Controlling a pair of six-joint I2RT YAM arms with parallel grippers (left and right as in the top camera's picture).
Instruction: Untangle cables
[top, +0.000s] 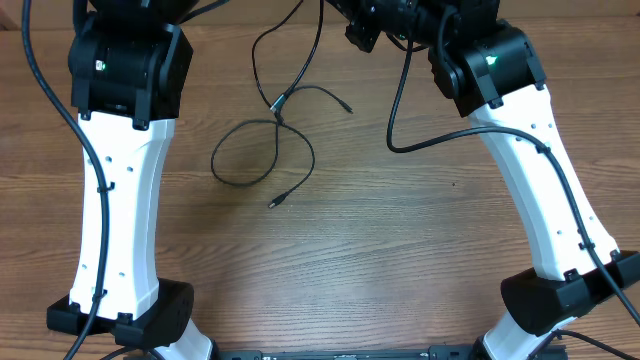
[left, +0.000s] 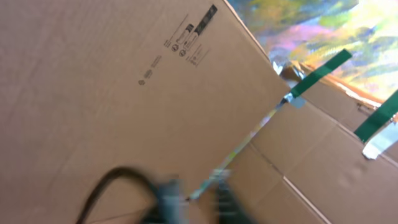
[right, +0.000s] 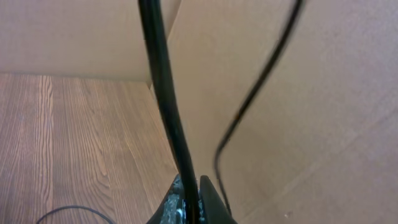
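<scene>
A tangle of thin black cables (top: 277, 122) lies on the wooden table (top: 400, 250) at centre back. It has a loop (top: 240, 155), a small connector (top: 280, 100) and loose ends (top: 273, 203). Two strands run up from it to the far edge. My right gripper (right: 191, 202) is shut on a thick black cable (right: 163, 93) that rises straight up from the jaws; a thin cable (right: 249, 106) hangs beside it. In the overhead view the right gripper (top: 362, 32) is at the top centre. My left gripper (left: 196, 199) is blurred, its fingers apart, with a black cable (left: 102, 183) curving beside its left finger.
Cardboard boxes (left: 124, 93) with green tape (left: 323, 68) stand behind the table and fill both wrist views. The white arms (top: 120, 200) stand at the left and at the right (top: 545, 190). A thicker black cable (top: 395, 120) hangs by the right arm.
</scene>
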